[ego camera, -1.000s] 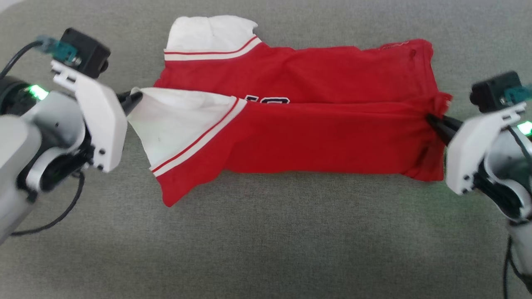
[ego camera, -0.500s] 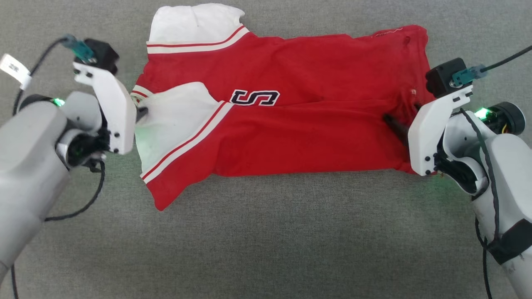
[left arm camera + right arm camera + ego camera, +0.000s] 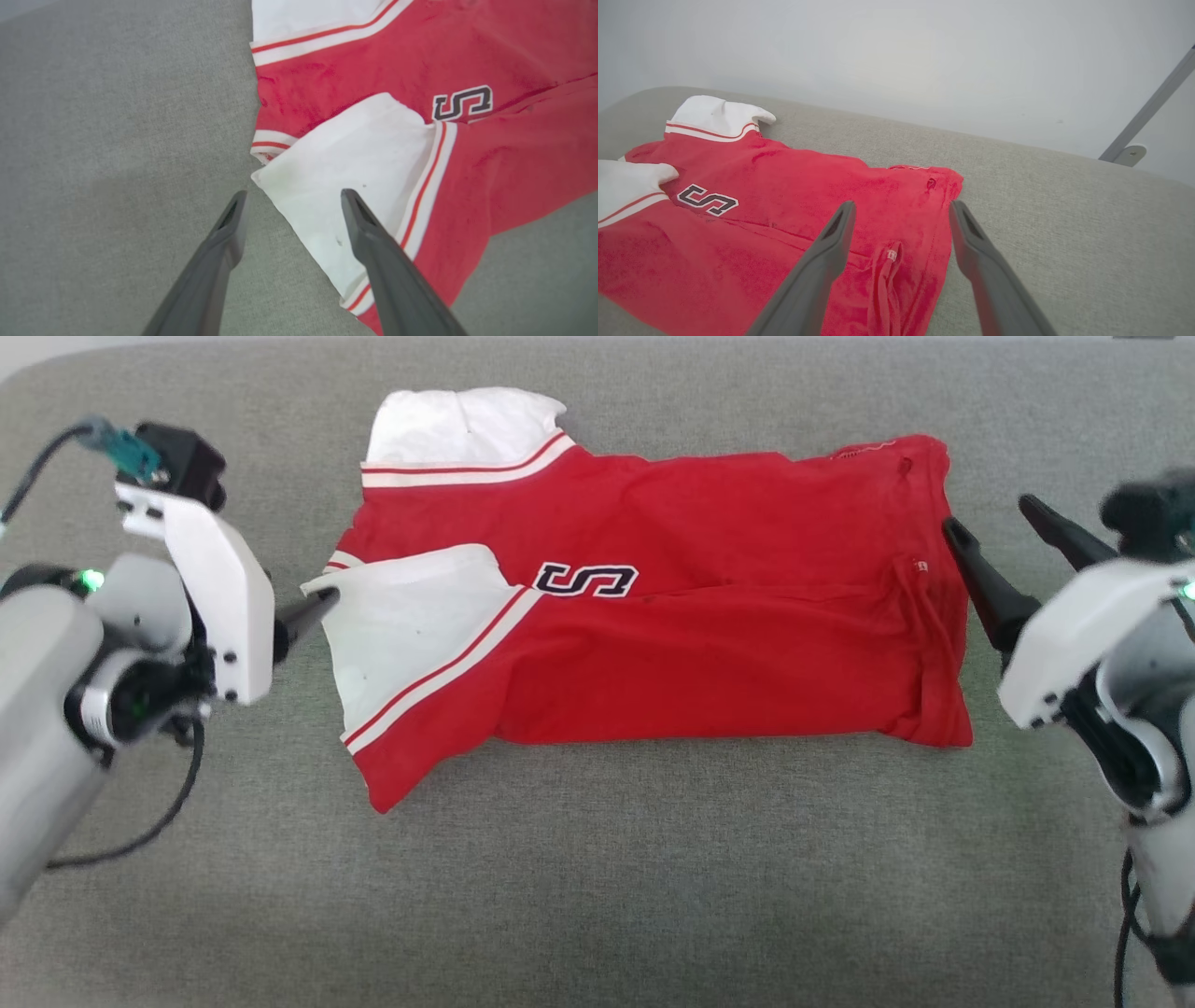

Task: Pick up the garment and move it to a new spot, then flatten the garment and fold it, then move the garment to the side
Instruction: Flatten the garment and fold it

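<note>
The garment (image 3: 709,644), a red shirt with white sleeve panels and a dark "S" mark, lies folded lengthwise on the grey surface. My left gripper (image 3: 319,605) is at its left end. In the left wrist view this gripper (image 3: 293,193) is open, its fingers straddling the corner of the white sleeve (image 3: 355,168) without gripping it. My right gripper (image 3: 990,518) stands open just off the right hem. In the right wrist view it (image 3: 902,204) hovers above the garment's (image 3: 784,200) bunched hem edge, holding nothing.
A grey fabric-covered surface (image 3: 597,896) extends all around the shirt, with wide bare room in front. The right wrist view shows a pale wall (image 3: 896,56) behind the surface and a slanted grey metal bar (image 3: 1148,116) at the far right.
Both grippers have opened and let go of the garment's ends. The folded-over front layer now rests flat. My right gripper has drawn back off the hem; the head view itself has shifted.
</note>
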`<state>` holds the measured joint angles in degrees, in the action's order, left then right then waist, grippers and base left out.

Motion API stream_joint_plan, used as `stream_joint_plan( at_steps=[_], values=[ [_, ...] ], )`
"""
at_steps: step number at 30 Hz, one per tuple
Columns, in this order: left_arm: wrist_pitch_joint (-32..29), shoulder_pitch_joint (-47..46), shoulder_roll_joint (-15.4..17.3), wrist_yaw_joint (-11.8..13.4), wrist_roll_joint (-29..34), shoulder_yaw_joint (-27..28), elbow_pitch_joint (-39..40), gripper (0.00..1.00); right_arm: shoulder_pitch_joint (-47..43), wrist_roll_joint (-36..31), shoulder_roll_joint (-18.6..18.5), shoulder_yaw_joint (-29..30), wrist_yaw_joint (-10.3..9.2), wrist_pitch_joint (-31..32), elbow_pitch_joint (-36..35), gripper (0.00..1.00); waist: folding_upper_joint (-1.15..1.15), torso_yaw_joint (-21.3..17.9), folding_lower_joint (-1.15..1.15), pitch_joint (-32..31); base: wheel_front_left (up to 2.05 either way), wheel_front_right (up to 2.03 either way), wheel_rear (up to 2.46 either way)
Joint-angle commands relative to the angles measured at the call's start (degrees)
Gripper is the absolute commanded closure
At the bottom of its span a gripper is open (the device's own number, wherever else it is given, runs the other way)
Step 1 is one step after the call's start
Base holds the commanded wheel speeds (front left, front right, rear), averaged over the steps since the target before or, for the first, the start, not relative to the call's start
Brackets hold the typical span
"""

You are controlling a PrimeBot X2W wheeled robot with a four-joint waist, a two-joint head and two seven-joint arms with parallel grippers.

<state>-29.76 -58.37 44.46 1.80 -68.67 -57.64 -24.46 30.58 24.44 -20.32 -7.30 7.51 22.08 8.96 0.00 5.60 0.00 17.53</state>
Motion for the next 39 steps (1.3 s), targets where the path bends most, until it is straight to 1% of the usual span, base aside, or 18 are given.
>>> stream_joint_plan(
  at_steps=[1,6,8,10,13,17,21,24,27,28,29,30,32,33,39],
  values=[
    [-0.3,2.3,1.5,2.1,-1.0,0.0,3.4,0.0,-2.0,-1.0,1.0,1.8,-0.03,-0.9,-2.0,0.0,0.0,0.2,0.0,-0.5,0.0,0.0,0.0],
    [-1.3,8.8,6.7,11.1,-3.2,0.4,17.9,0.0,-7.1,-4.7,4.9,9.0,-0.03,-3.4,-10.4,0.0,0.0,0.1,0.0,-0.6,0.0,0.0,0.0],
    [-1.3,11.4,8.4,14.2,-4.2,0.4,22.6,0.0,-8.5,-5.7,6.7,11.0,-0.02,-4.7,-13.5,0.0,0.0,-0.2,0.0,-0.5,0.0,0.0,0.0],
    [-0.6,13.5,9.4,16.6,-5.4,0.9,26.2,0.0,-10.2,-7.2,8.5,12.6,-0.02,-5.7,-16.3,0.0,0.0,-0.5,0.0,-0.4,0.0,0.0,0.0],
    [0.4,16.3,10.3,19.1,-6.6,1.1,28.9,0.0,-12.4,-8.6,11.6,14.6,-0.02,-6.4,-19.5,0.0,0.0,-1.5,0.0,-0.2,0.0,0.0,0.0],
    [2.0,19.1,9.9,21.0,-8.5,1.5,28.6,0.0,-15.1,-9.4,14.1,15.6,-0.02,-5.8,-21.9,0.0,0.0,-3.1,0.0,0.2,0.0,0.0,0.0],
    [3.5,21.0,8.4,21.3,-9.8,2.0,23.9,0.0,-17.1,-9.1,15.5,15.6,-0.02,-5.0,-23.0,0.0,0.0,-4.7,0.0,0.6,0.0,0.0,0.0],
    [3.9,21.8,6.8,20.7,-11.3,2.3,19.3,0.0,-18.1,-8.8,15.9,15.1,-0.02,-4.1,-22.9,0.0,0.0,-5.7,0.0,0.9,0.0,0.0,0.0],
    [3.6,21.9,4.6,19.2,-12.3,1.9,14.2,0.0,-18.6,-8.2,15.9,14.4,-0.03,-2.9,-22.3,0.0,0.0,-6.2,0.0,1.0,0.0,0.0,0.0],
    [3.1,21.8,3.9,18.4,-11.9,1.4,12.7,0.0,-18.8,-8.0,15.6,14.1,-0.02,-2.2,-22.0,0.0,0.0,-6.3,0.0,1.1,0.0,0.0,0.0],
    [2.8,21.7,3.0,17.4,-11.9,0.8,11.2,0.77,-19.0,-7.8,15.3,13.7,-0.02,-1.6,-21.7,0.0,0.0,-6.4,0.0,1.1,0.0,0.0,0.0],
    [2.9,21.5,2.3,16.8,-11.6,0.6,9.7,1.0,-19.2,-7.4,15.0,13.3,-0.02,-0.7,-21.3,0.0,0.0,-6.4,0.0,1.1,0.0,0.0,0.0],
    [2.5,21.2,1.4,15.5,-10.9,-0.1,7.0,1.0,-19.5,-6.7,14.5,12.4,-0.03,1.4,-20.5,0.0,0.0,-6.3,0.0,1.0,0.0,0.0,0.0],
    [2.5,21.2,1.4,15.5,-10.9,-0.1,7.0,1.0,-19.5,-6.7,14.5,12.4,-0.03,1.4,-20.5,0.0,0.0,-6.3,0.0,1.0,0.0,0.0,0.0],
    [2.9,19.0,-0.3,12.2,-9.5,-0.8,2.9,1.0,-18.8,-4.0,12.4,10.4,-0.03,7.8,-16.9,0.0,0.0,-4.8,0.0,1.2,0.0,0.0,0.0]
  ],
)
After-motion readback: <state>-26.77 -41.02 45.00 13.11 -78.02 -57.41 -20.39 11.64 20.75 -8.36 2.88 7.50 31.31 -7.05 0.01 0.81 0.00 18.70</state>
